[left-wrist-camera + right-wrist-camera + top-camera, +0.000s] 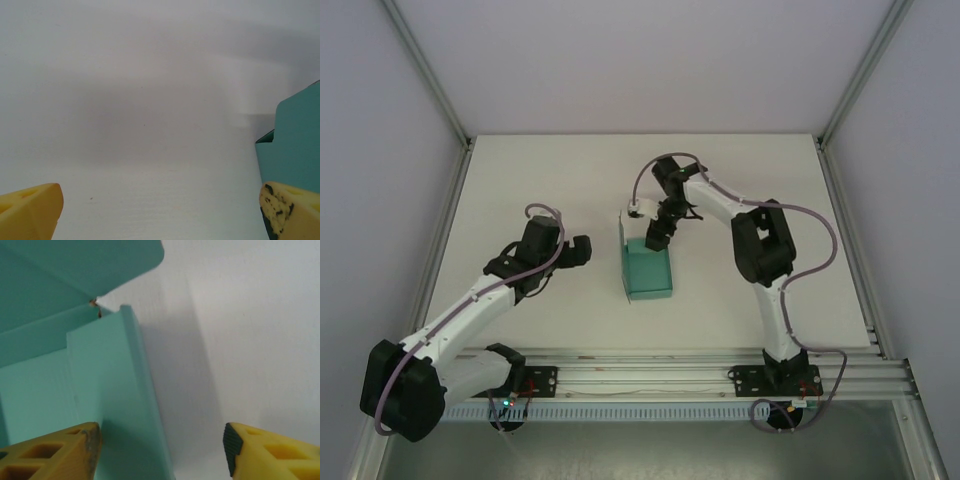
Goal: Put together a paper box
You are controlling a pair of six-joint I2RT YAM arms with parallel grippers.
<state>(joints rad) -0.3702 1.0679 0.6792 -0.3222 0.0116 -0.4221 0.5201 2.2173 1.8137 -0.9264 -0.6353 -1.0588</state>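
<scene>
Paper box [648,274]: teal card, partly formed, standing open-topped near the middle of the white table [540,180]. A teal flap rises along the box's left side.

Right gripper [658,238]: positioned over the far end of the box. The right wrist view shows its yellow fingers [55,455] part-way open and set astride one upright side wall of the box, one finger over the interior, the other over bare table. A gap is visible on both sides of the wall; nothing is gripped.

Left gripper [582,250]: to the left of the box, apart from it. Its wrist view shows the jaws fully spread with only table surface between them, empty. The box edge appears at the right margin of that view [295,145]
</scene>
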